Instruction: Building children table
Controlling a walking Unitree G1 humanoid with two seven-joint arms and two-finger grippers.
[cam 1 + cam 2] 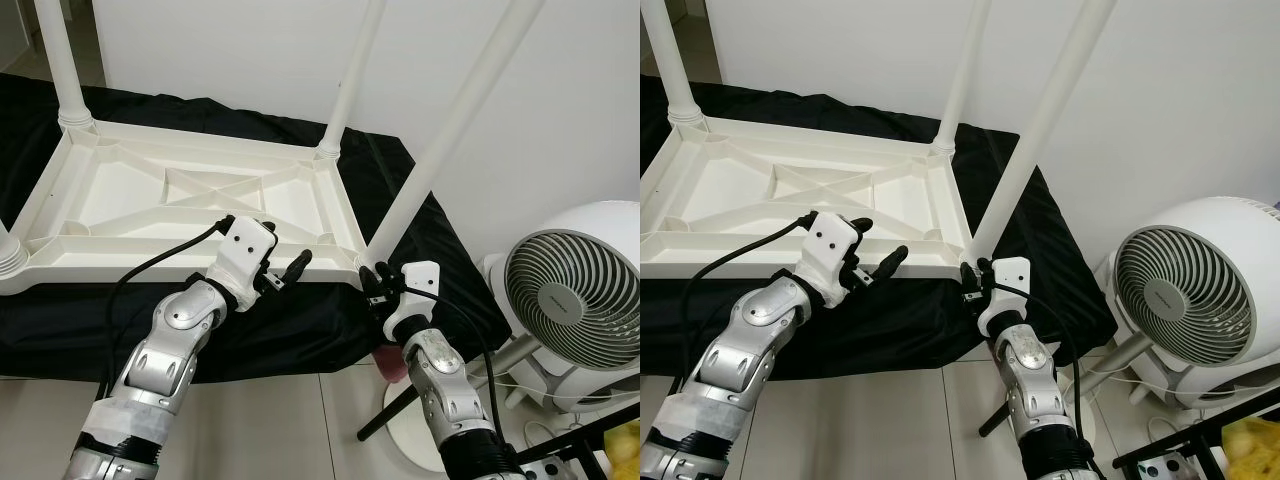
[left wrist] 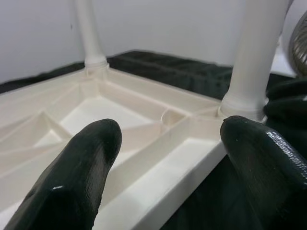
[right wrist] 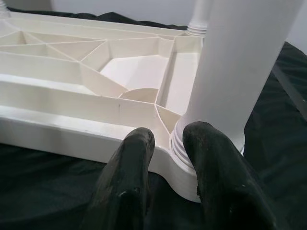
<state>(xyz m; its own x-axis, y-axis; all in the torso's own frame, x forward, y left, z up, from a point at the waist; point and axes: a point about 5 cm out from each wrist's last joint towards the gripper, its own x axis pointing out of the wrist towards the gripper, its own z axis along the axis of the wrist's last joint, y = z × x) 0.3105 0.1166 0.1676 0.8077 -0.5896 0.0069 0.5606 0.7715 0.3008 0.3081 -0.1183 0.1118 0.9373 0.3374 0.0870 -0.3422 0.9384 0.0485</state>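
A: Left eye view is showing the children table (image 1: 190,195) lying upside down on a black cloth (image 1: 300,320); why is it sitting that way?

B: So the leg sockets are facing up; the ribbed underside is open and the legs are standing upward from the corners; the cloth is probably sparing the surface from scratches.

A: And the right pincer (image 1: 374,281)?

B: It is sitting at about five o'clock from the table's middle, at the near corner; in the right wrist view its fingertips (image 3: 139,143) are lying nearly together, pressed against the threaded base of the near leg (image 1: 440,150), grasping nothing; my guess is that it is nudging or checking the seating.

A: The left pincer (image 1: 283,265)?

B: Released, fingers spread wide, hovering just over the near rim at about six o'clock; likely it is getting ready to steady the frame while the leg is being seated; a white fan (image 1: 575,300) is standing at three o'clock, apart.
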